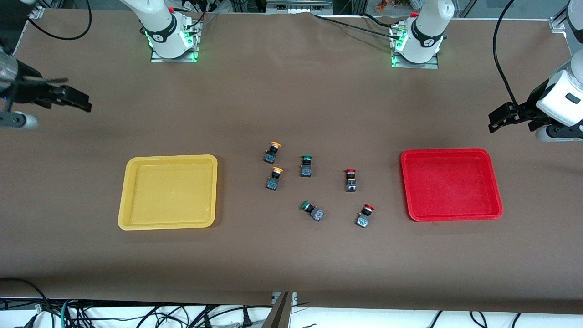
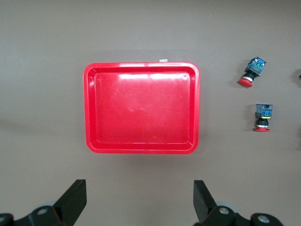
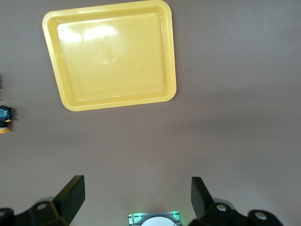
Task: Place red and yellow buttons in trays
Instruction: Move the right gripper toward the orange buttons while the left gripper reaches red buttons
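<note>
**Both arms high, nothing picked yet**

Your left gripper [image 2: 140, 200] hung with its jaws spread wide and empty, over bare desk [image 1: 291, 91] at the left arm's end. Your right gripper [image 3: 134, 197] did the same at the right arm's end. Both were held clear so each wrist camera could take in its own tray.

Below the left jaws lay the red tray [image 2: 91, 108], empty. Off to the side of it, toward the middle of the desk, sat two red buttons [image 2: 252, 71], both tipped on their sides and apart from each other. Below the right jaws lay the yellow tray [image 3: 61, 94], also empty, and one yellow button [image 3: 4, 120] only just showed at the picture's edge.

Each tray sat at the end of the arm likely meant to fill it, with all the buttons clustered between them, well apart from either pair of jaws.

The front view gave you what the wrists missed. Both yellow buttons [image 1: 272, 152] stood close together on the yellow tray's side of the cluster. Two green buttons [image 1: 306, 166] sat between them and the red pair [image 1: 350, 180], both of them lying over. By my reading those greens stay put, and no part of the task was done.
</note>
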